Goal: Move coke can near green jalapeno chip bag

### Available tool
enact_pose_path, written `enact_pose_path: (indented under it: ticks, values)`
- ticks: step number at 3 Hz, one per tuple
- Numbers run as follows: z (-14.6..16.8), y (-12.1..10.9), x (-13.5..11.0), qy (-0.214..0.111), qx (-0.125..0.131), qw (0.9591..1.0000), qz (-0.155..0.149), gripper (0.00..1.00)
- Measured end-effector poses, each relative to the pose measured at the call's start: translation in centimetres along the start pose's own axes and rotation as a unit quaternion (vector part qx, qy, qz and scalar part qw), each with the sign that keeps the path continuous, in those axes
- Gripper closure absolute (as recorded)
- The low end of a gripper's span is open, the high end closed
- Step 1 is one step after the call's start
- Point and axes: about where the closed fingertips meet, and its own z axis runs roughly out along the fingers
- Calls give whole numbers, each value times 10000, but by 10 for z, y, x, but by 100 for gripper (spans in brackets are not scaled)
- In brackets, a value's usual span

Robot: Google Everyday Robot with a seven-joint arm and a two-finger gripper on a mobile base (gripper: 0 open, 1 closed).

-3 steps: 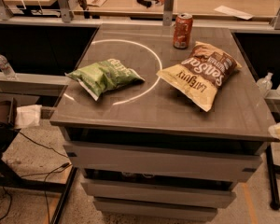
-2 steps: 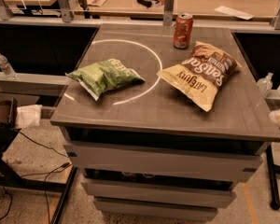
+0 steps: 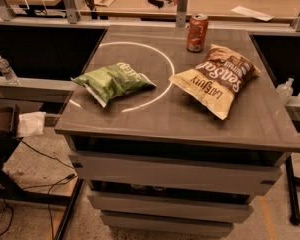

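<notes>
Camera view: a small red-orange metal coke can [image 3: 197, 32] with white lettering and a silver top stands upright near the far edge of a grey-brown square table [image 3: 160, 121]. It is right of the middle, just outside a thin white painted circle [image 3: 173, 73] on the tabletop. Just in front of the can lies a large brown and cream chip bag [image 3: 217, 78], flat and slanted, with its upper end close to the can's base. I cannot tell whether the two touch.

A crinkled light-green jalapeno chip bag [image 3: 112, 81] with white lettering and a white edge lies on the left half of the table, across the circle's left side. It is well apart from the can and apart from the brown bag.

A clear plastic water bottle [image 3: 6, 70] stands on a ledge to the left, with a crumpled white cloth [image 3: 31, 123] below it. Another clear bottle [image 3: 285, 90] sits to the right. A light wooden desk [image 3: 215, 1] runs behind the table.

The gripper is outside this view, so I cannot tell whether its pincer is released or clenched.
</notes>
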Motion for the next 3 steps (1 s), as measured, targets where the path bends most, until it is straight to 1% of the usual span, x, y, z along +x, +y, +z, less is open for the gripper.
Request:
enact_pose_path:
  ticks: [1,2,3]
  values:
    - [0,0,0,0,0,10000,0,0]
    - [10,10,-9,-38,-92,10000,13,0]
    - [30,33,-29,-30,-395,9991,151,0]
